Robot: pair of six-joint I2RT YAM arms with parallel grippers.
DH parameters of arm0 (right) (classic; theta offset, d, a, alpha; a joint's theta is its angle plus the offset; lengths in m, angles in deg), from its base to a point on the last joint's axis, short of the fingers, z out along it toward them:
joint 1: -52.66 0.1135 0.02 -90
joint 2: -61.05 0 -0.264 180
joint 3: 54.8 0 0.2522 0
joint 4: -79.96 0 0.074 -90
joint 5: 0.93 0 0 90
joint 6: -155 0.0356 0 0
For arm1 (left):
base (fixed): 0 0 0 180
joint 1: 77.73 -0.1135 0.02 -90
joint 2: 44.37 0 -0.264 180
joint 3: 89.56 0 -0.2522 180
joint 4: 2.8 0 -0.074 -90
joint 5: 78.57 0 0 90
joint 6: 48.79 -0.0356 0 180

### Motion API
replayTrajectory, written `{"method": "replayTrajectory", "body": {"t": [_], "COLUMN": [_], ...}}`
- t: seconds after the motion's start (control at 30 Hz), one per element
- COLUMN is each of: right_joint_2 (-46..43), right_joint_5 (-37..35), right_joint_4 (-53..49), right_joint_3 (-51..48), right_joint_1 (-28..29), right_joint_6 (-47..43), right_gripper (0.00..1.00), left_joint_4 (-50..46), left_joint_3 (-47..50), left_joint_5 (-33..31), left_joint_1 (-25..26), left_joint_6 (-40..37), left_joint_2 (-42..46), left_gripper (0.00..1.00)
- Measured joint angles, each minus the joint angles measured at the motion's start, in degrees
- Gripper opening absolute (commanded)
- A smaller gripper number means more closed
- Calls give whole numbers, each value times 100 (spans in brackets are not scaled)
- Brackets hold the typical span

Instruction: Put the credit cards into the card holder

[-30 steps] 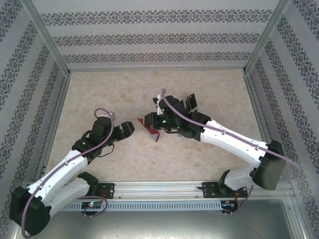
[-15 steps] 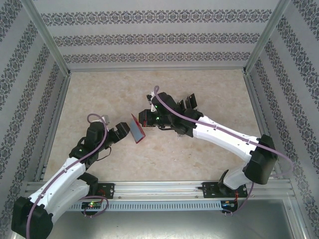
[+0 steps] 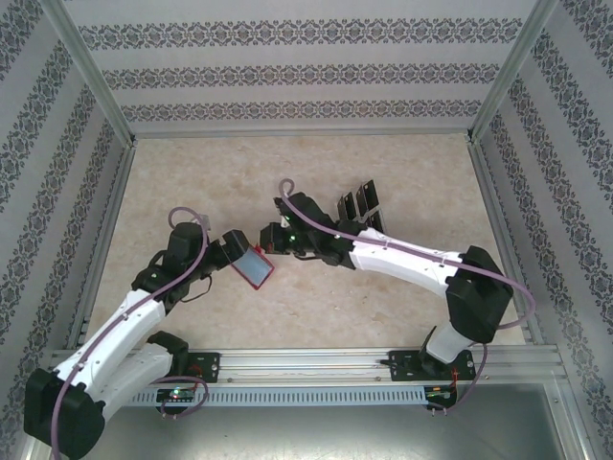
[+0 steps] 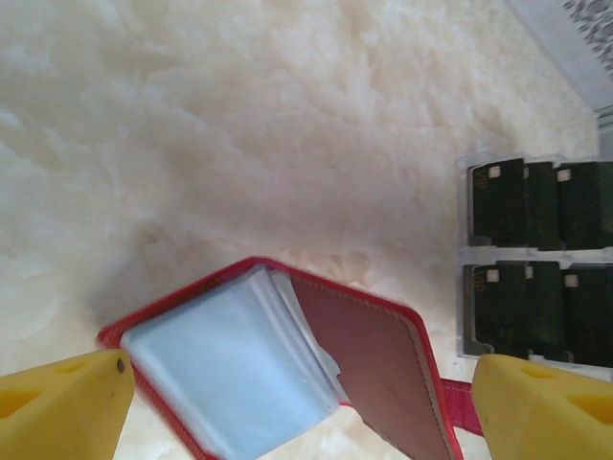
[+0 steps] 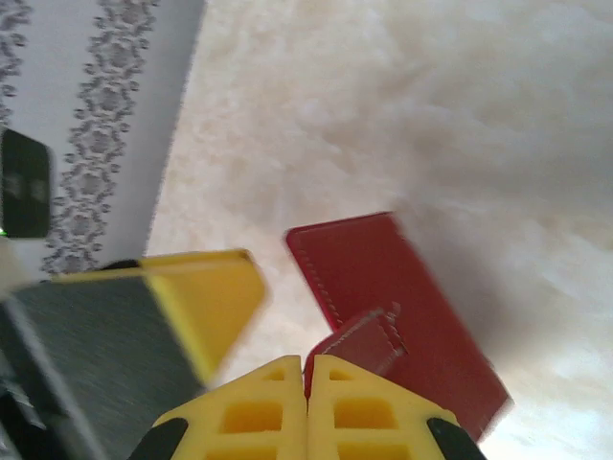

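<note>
The card holder (image 3: 255, 268), a red wallet, hangs half open just over the table between the two arms. In the left wrist view the card holder (image 4: 364, 355) shows pale blue-grey sleeves and a brown inner flap. My left gripper (image 4: 297, 383) is open, its yellow fingers wide apart on either side of the wallet. My right gripper (image 5: 306, 369) is shut on the clasp tab of the card holder (image 5: 383, 278). From above, the left gripper (image 3: 241, 253) and right gripper (image 3: 273, 238) almost meet. The black credit cards (image 4: 532, 206) stand in two rows at the right, also seen from above as credit cards (image 3: 359, 204).
A clear plastic slotted stand (image 4: 463, 254) holds the cards behind my right arm. One yellow finger of the left gripper (image 5: 206, 292) sits close beside the right fingertips. Metal frame rails (image 3: 105, 220) and patterned walls border the beige table (image 3: 192, 182).
The right arm has carried the wallet leftward to the left gripper. The wallet has tipped so its pale inside faces up, and the left jaws have spread wider around it.
</note>
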State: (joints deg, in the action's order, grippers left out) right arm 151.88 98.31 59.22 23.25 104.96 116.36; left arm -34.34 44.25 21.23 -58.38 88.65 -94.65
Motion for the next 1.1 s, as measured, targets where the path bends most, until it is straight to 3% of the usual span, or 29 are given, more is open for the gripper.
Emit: {"method": "replayTrajectory", "body": {"t": [0.3,0.73,0.83,0.93,1.1], "right_joint_2": [-170,-170,-164,-164,-164], "right_joint_5": [-396,-796,-796,-793,-791], "right_joint_4": [273,363,365,385,407], "right_joint_3": [-1757,-2288,-2341,-2356,-2376], "right_joint_1": [-455,-535,-573,-608,-645], "right_joint_6": [103,59,57,35,-33], "right_gripper": [0,0,8,10,3], "left_joint_4": [-155,-520,-647,-634,-249], "left_joint_3": [-136,-105,-105,-105,-103], "left_joint_5": [4,-144,-195,-127,275], "left_joint_1": [0,-4,-4,-9,9], "left_joint_6": [-271,-356,-378,-382,-391], "left_joint_2": [-538,-944,-1027,-1193,-1572], "left_gripper": [93,92,92,92,90]}}
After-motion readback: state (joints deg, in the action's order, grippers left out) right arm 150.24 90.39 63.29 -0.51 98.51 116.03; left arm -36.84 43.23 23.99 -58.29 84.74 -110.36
